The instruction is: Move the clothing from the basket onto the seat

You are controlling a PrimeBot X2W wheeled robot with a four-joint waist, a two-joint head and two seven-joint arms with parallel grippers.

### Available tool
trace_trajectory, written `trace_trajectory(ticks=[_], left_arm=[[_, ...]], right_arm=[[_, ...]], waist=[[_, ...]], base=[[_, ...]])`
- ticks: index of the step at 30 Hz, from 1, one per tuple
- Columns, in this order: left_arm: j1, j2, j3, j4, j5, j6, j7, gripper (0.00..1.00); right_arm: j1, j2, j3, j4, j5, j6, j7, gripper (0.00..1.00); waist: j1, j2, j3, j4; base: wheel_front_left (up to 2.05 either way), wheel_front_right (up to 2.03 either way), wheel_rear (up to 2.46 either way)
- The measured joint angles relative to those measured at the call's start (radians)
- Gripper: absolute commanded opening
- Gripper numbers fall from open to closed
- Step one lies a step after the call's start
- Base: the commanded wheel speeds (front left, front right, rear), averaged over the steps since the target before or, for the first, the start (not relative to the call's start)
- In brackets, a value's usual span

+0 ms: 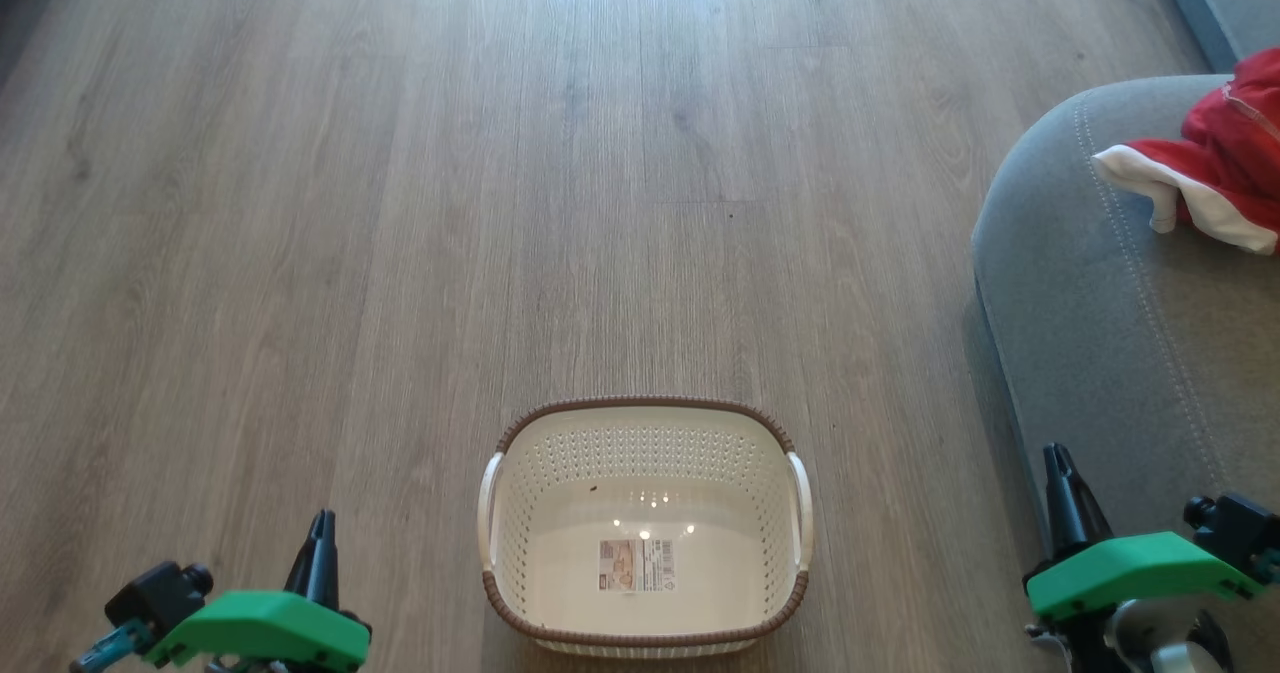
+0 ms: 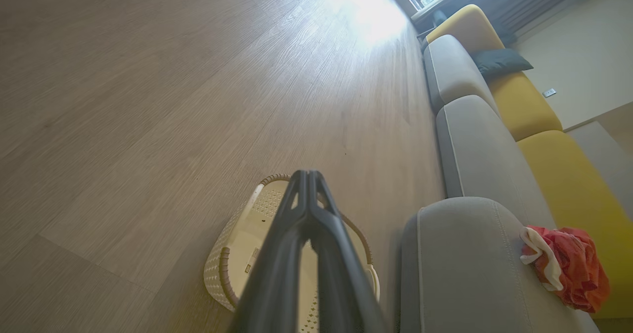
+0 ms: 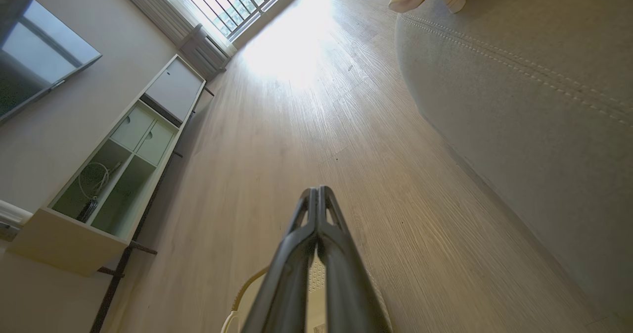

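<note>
The cream basket (image 1: 645,428) with a brown rim stands on the wood floor at bottom centre, with only a label sticker inside; it also appears behind my fingers in the left wrist view (image 2: 232,254). Red clothing (image 1: 1225,158) with white trim lies bunched on the grey seat (image 1: 1090,333) at the right, and the left wrist view shows the clothing (image 2: 568,266) on the seat (image 2: 460,263). My left gripper (image 1: 322,528) hangs shut and empty at the lower left of the basket. My right gripper (image 1: 1060,463) is shut and empty beside the seat's front edge.
Wood floor (image 1: 500,203) stretches ahead of the basket. The sofa continues with more grey and yellow cushions (image 2: 524,105) toward a bright window. A low TV cabinet (image 3: 113,174) stands along the opposite wall.
</note>
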Motion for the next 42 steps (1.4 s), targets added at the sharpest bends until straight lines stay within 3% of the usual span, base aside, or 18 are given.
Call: trace_trajectory(ticks=[42], left_arm=[[-0.035, -0.002, 0.034, -0.061, -0.439, -0.042, 0.115, 0.00]], right_arm=[[-0.021, 0.000, -0.010, -0.049, 0.518, 0.000, 0.116, 0.00]], waist=[[0.0000, 0.0000, 0.002, -0.014]], base=[[0.00, 0.00, 0.00]])
